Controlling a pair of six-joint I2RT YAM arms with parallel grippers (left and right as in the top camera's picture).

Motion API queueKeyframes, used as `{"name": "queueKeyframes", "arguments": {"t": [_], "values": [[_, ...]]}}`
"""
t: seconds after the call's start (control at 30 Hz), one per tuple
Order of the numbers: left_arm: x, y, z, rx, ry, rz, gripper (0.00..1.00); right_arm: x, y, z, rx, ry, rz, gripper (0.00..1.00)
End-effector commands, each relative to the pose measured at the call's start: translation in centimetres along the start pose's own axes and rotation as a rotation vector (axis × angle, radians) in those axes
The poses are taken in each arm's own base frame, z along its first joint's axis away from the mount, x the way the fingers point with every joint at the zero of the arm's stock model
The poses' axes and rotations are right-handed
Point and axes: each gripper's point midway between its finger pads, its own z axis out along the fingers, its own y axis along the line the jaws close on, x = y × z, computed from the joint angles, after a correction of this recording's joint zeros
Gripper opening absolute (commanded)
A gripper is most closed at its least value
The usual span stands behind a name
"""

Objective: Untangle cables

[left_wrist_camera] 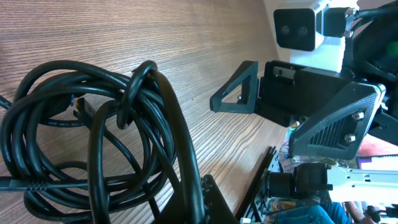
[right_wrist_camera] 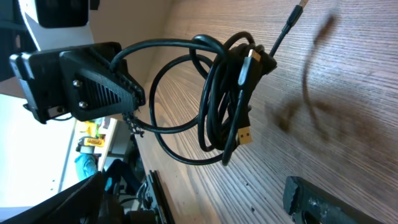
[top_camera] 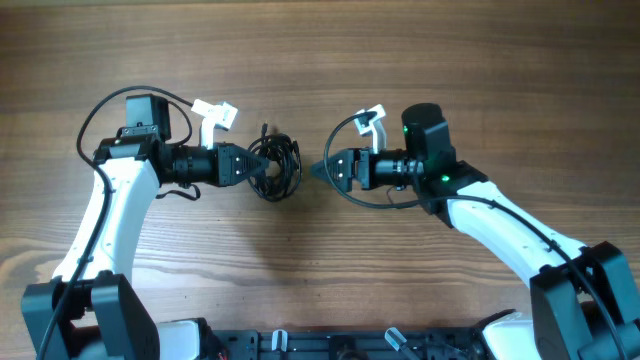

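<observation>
The tangle of thin black flexible cables point(top_camera: 277, 165) hung bunched in several overlapping loops from the left end effector point(top_camera: 250, 165), which was clenched on a few strands at the bundle's near edge. The bundle sat well above the brown wood-grain tabletop point(top_camera: 320, 60), casting a shadow there. The right end effector point(top_camera: 320, 170) stood released, fingers spread, just beside the bundle and not touching it.

The cords looked light and limp yet springy enough to keep their coil shape. Their smooth jackets would likely slide through a loose pinch. Pulling a mid-loop strand would probably tighten the knot where the loops crossed near the top.

Better places to take hold seemed to be the free ends: the small gold-tipped flat plug point(right_wrist_camera: 244, 135) dangling below the loops, or the straight cord end with its pale tip point(right_wrist_camera: 299, 5) sticking out toward the tabletop. A firm grip on the stiffer plug body should hold better than one on bare cord
</observation>
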Motion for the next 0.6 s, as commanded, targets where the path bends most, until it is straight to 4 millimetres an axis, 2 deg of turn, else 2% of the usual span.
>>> {"name": "queueKeyframes", "arguments": {"t": [0.0,0.13,0.2,0.37,0.57], "values": [[-0.1,-0.3,0.0,0.026,-0.007,0.025,0.04,-0.8,-0.3,0.7,0.044,-0.031,0.042,0.93],[-0.1,-0.3,0.0,0.026,-0.007,0.025,0.04,-0.2,0.3,1.7,0.054,-0.024,0.027,0.89],[-0.1,-0.3,0.0,0.026,-0.007,0.025,0.04,-0.2,-0.4,2.4,0.121,-0.051,0.033,0.85],[-0.1,-0.3,0.0,0.026,-0.007,0.025,0.04,-0.9,-2.1,3.7,0.244,-0.15,0.094,0.85],[-0.1,-0.3,0.0,0.026,-0.007,0.025,0.04,-1.9,-3.7,5.8,0.228,-0.199,0.063,0.83]]}}
